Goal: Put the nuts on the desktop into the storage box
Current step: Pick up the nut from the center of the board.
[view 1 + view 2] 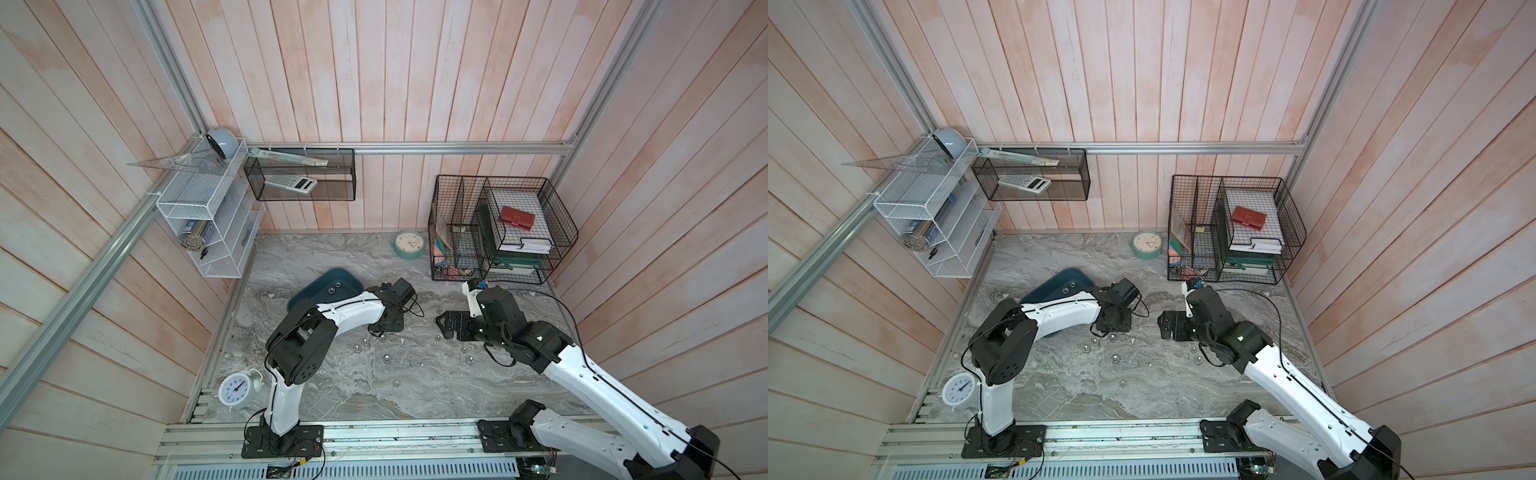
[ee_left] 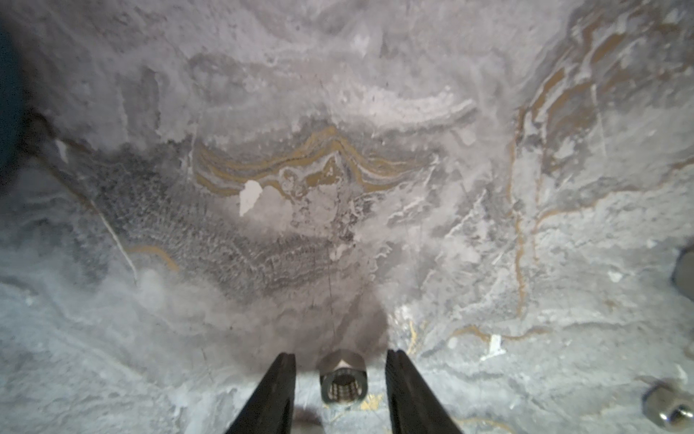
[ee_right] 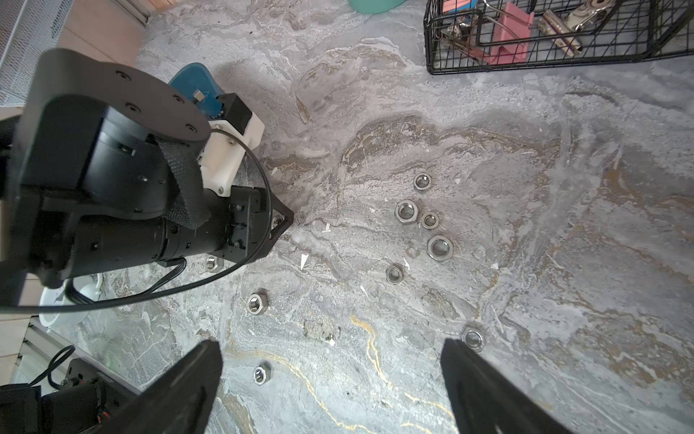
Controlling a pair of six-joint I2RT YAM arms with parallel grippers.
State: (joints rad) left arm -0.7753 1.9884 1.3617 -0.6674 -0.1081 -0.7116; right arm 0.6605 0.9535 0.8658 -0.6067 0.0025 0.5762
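Several small silver nuts (image 1: 386, 358) lie scattered on the grey marble desktop (image 1: 332, 395), seen in both top views (image 1: 1115, 358). My left gripper (image 2: 341, 355) is down at the desktop, open, its fingers straddling one nut (image 2: 341, 379) with a gap on each side. In a top view that gripper (image 1: 382, 331) stands just right of the dark teal storage box (image 1: 328, 276), which holds two nuts (image 1: 333, 289). My right gripper (image 3: 330, 351) hovers wide open and empty over the desktop; a cluster of nuts (image 3: 406, 211) lies beyond it and one nut (image 3: 261, 374) between its fingers' span.
A mint-green clock (image 1: 408, 245) and black wire baskets (image 1: 498, 232) stand at the back right. A white alarm clock (image 1: 235, 388) sits front left by my left arm's base. A white wire shelf (image 1: 208, 216) hangs on the left wall.
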